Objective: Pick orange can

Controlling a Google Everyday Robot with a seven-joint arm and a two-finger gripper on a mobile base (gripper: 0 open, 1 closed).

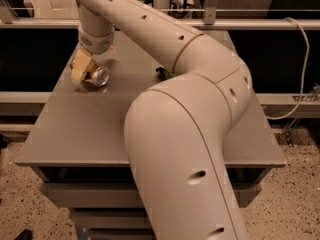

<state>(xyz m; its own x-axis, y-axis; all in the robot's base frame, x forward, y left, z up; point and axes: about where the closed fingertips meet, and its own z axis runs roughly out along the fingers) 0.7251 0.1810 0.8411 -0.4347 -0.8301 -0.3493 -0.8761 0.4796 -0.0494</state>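
The orange can [98, 76] lies on its side at the far left of the grey table [75, 134], its silver end facing the camera. My gripper [82, 70] is down at the can, its tan tip against the can's left side and over its body. Most of the can's golden body is hidden behind the gripper. My arm sweeps from the lower right up over the table to the gripper.
A small green object [161, 73] peeks out from behind my arm near the table's middle back. A metal rail [260, 24] runs behind the table. A white cable [300, 69] hangs at the right. The speckled floor lies around the table.
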